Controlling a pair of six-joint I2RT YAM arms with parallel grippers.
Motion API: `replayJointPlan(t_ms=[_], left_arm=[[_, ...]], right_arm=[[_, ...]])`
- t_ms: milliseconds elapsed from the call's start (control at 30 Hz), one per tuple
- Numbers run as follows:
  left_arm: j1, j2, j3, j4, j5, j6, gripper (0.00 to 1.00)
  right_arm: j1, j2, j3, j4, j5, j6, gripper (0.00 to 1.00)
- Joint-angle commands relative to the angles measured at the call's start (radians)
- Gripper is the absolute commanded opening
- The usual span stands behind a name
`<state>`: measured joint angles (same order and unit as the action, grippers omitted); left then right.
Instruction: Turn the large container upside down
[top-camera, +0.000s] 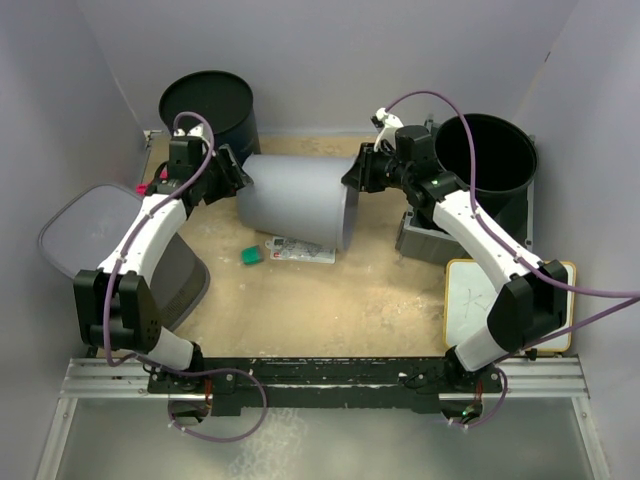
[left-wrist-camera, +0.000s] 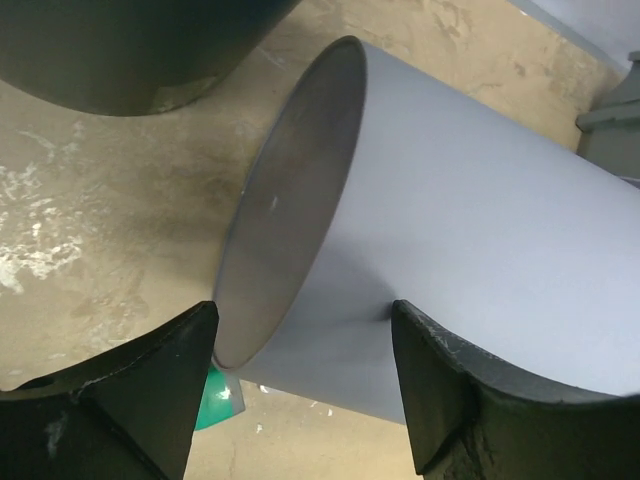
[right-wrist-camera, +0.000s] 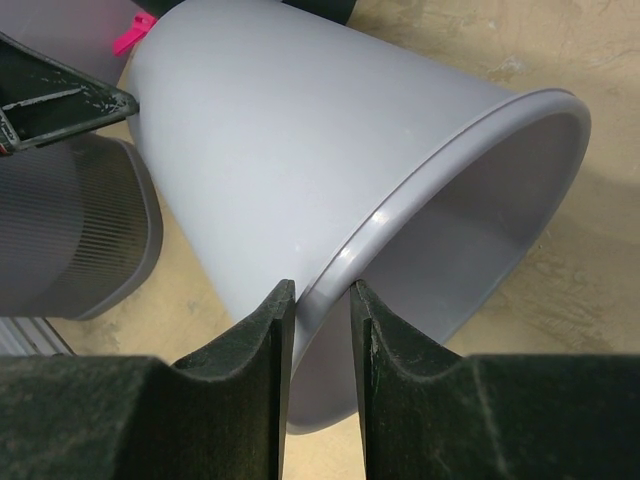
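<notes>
The large container (top-camera: 295, 200), a grey tapered tub, lies on its side at the back middle of the table (top-camera: 330, 300), base toward the left arm and open mouth toward the right. The right gripper (right-wrist-camera: 320, 290) is narrowed onto the tub's rim, one finger inside the mouth and one outside. The left gripper (left-wrist-camera: 300, 320) is spread wide, straddling the upper edge of the base; whether it touches cannot be told. A green object (top-camera: 250, 256) and a flat packet (top-camera: 300, 250) lie just in front of the tub.
</notes>
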<state>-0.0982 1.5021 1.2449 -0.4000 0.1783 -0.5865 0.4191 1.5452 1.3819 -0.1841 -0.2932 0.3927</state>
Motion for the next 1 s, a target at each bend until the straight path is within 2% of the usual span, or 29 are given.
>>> replayJointPlan(t_ms=[0, 100, 200, 433, 533, 767, 967], left_arm=[[0.003, 0.007, -0.005, 0.049, 0.048, -0.001, 0.66], [0.003, 0.019, -0.010, 0.050, 0.054, -0.002, 0.66], [0.003, 0.018, -0.035, 0.099, 0.119, -0.021, 0.64], [0.004, 0.000, -0.065, 0.254, 0.323, -0.128, 0.46], [0.005, -0.006, -0.068, 0.340, 0.412, -0.209, 0.42], [0.003, -0.030, -0.055, 0.547, 0.509, -0.390, 0.39], [-0.018, -0.037, -0.013, 0.614, 0.518, -0.458, 0.40]], right_arm=[[0.000, -0.017, 0.017, -0.035, 0.033, -0.029, 0.30], [0.000, -0.016, 0.017, -0.035, 0.031, -0.029, 0.30], [0.000, -0.014, 0.017, -0.035, 0.029, -0.029, 0.30], [-0.002, -0.011, 0.015, -0.035, 0.028, -0.031, 0.30], [-0.002, -0.013, 0.016, -0.035, 0.032, -0.032, 0.30], [-0.005, -0.010, 0.012, -0.031, 0.034, -0.033, 0.30], [-0.008, 0.005, 0.010, -0.014, 0.032, -0.024, 0.30]])
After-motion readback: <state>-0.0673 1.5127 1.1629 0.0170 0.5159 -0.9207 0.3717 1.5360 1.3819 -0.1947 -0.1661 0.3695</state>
